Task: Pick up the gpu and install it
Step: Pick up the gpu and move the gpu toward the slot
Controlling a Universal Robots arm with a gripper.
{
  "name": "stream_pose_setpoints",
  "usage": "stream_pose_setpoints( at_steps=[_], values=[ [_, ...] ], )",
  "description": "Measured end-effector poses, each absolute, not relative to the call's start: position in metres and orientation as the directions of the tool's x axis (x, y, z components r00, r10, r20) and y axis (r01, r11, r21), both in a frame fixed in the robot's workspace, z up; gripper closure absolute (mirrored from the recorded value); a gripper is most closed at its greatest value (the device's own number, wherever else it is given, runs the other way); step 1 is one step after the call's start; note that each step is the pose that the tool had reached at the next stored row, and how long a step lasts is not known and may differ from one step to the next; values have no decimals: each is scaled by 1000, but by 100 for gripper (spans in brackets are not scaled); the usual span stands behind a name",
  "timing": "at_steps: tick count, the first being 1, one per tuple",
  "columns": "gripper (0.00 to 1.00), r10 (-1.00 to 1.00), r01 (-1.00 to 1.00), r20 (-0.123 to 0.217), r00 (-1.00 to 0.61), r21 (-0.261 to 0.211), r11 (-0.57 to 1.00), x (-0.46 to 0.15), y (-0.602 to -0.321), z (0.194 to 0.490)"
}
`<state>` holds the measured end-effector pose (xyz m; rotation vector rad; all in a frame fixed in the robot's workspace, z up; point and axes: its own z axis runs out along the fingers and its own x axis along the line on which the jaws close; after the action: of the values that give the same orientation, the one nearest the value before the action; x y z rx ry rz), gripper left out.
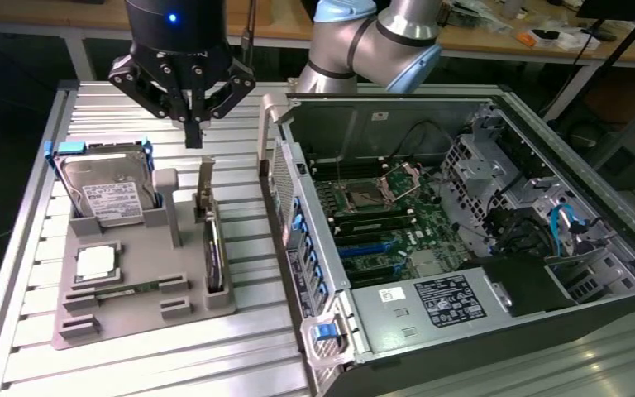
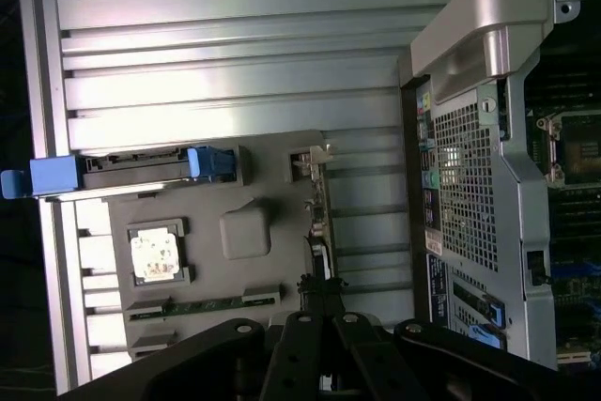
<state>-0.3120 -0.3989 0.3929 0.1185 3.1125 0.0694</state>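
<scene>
My hand (image 1: 193, 136) hangs over the bench (image 1: 241, 351) with its two fingers pressed together to a single dark tip; it is closed and grips nothing. The gpu (image 1: 209, 231) stands on edge in a slot of the grey holder (image 1: 185, 310), thin as a blade, with its silvery bracket upright at the end nearer my hand. In the exterior view the card sits below my fingertips and slightly toward that view's right; there is a plain gap of air between us, no touch.

From the wrist view, my hand (image 2: 319, 286) lines up with the gpu (image 2: 317, 218), whose narrow edge runs straight away from between my fingertips; the grey holder (image 2: 272, 265) spreads out beside it on the ribbed bench (image 2: 235, 44).

The hard drive (image 1: 108, 194) with its white label and blue rails stands in the holder toward the exterior view's left of the card, well apart from my hand; the wrist view catches it edge-on (image 2: 131, 166). The square processor chip (image 1: 95, 263) lies flat in its own recess (image 2: 155, 257), near the hard drive.

The computer case (image 1: 279, 178) lies open on the bench toward the exterior view's right of the holder, just beside it; its motherboard (image 1: 395, 223) faces upward; the wrist view shows the case's perforated rear panel (image 2: 465, 176).
</scene>
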Motion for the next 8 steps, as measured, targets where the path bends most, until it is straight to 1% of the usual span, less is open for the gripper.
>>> stream_pose_setpoints(
  at_steps=[8],
  values=[
    [89,77,75,-24,-997,46,996,-312,-399,393]
  ],
)
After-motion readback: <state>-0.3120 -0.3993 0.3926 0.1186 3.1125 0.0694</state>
